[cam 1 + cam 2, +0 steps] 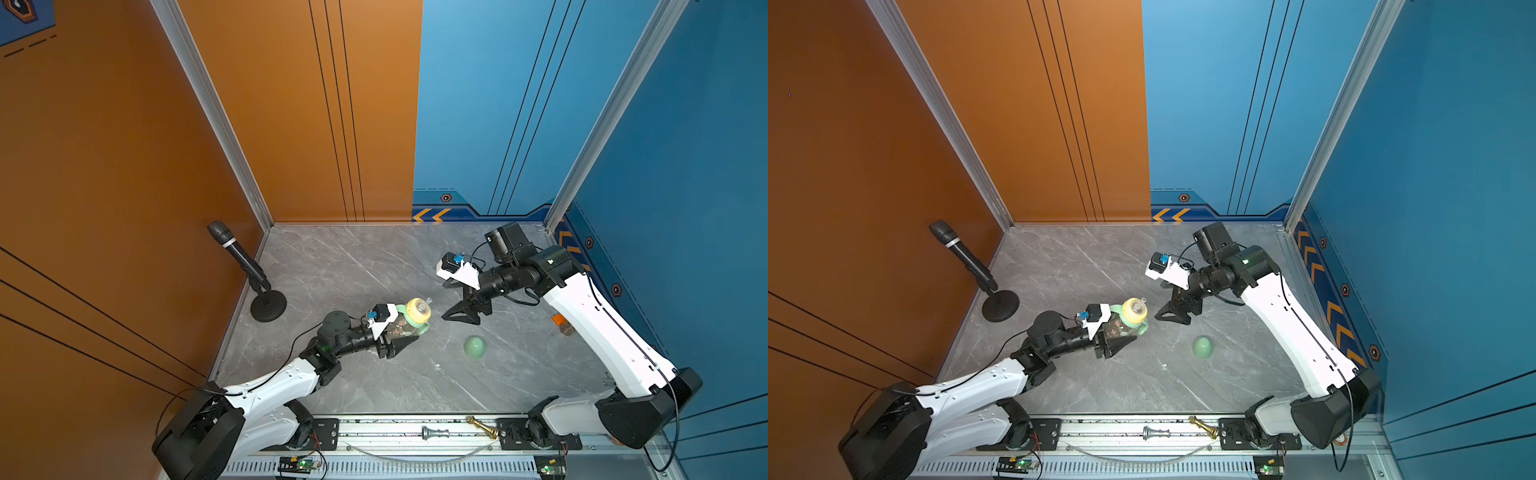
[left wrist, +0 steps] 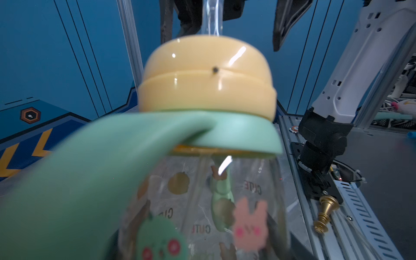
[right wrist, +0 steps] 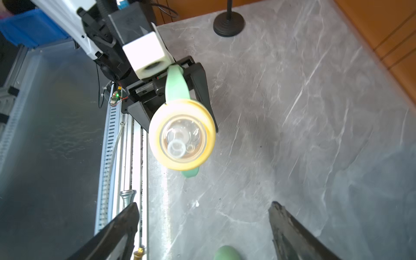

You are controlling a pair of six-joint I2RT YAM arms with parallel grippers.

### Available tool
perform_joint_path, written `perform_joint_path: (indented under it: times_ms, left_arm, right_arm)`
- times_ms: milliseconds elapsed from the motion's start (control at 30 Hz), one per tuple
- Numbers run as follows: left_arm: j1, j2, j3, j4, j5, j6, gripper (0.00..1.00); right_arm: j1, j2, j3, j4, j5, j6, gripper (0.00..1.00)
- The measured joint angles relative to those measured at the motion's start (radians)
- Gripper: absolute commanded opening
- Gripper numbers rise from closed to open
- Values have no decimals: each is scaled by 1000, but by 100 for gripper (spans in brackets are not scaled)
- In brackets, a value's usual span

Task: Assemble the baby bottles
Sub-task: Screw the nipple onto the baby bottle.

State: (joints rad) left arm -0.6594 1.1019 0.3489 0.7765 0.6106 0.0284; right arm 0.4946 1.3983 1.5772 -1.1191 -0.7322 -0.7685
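We see the left pincer (image 1: 400, 332) clamped on the clear bottle (image 1: 402, 327). The mint ring (image 1: 422, 330) and the yellow collar (image 1: 417, 311) with its straw (image 2: 211, 18) are seated on the bottle. To the right of the bottle the right pincer (image 1: 448, 301) hangs wide open, holding nothing, near the collar but not touching it. The mint dome cap (image 1: 475, 347) lies on the table (image 1: 374, 270), right of the bottle and apart from it.

Both top views are looking down from high above the bottle (image 1: 402, 327) (image 1: 1118, 329); both wrist cameras are facing it, left nearest.
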Motion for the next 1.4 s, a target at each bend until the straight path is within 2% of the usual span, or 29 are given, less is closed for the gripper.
perform_joint_path:
  times_ms: [100, 233, 367, 600, 733, 833, 1000, 1067, 1100, 1200, 1233, 1300, 1400]
  left_arm:
    - [-2, 0, 23, -49, 34, 0, 3]
    - [-3, 3, 39, -74, 57, 0, 3]
    - [-3, 10, 41, -89, 77, 1, 3]
    - [-10, 16, 41, -97, 90, 8, 3]
    - [-10, 16, 41, -97, 90, 8, 3]
    - [-10, 16, 41, -98, 90, 9, 2]
    - [-11, 14, 41, -110, 74, 24, 2]
    - [-31, 2, 39, -113, 10, 55, 2]
    - [-44, -4, 35, -112, -32, 72, 2]
    - [-105, -15, 11, -83, -232, 162, 1]
    - [-126, -12, 2, -63, -307, 198, 1]
    - [-150, 0, -14, -15, -438, 256, 1]
    - [-174, 33, -21, 59, -635, 324, 1]
  right_arm:
    - [34, 42, 61, -25, 5, -117, 92]
    - [106, 89, 98, -52, 1, -202, 92]
    - [138, 122, 105, -80, 0, -235, 91]
    - [174, 167, 111, -102, 9, -244, 82]
    - [183, 182, 113, -103, 29, -232, 67]
    - [188, 190, 117, -101, 35, -216, 51]
    - [194, 191, 120, -100, 60, -169, 38]
    - [199, 192, 124, -92, 71, -110, 31]
    - [202, 192, 129, -89, 83, -73, 32]
    - [219, 202, 142, -71, 147, 134, 25]
    - [223, 218, 160, -74, 173, 233, 28]
    - [222, 277, 240, -110, 204, 421, 14]
    - [188, 407, 409, -184, 181, 710, 9]
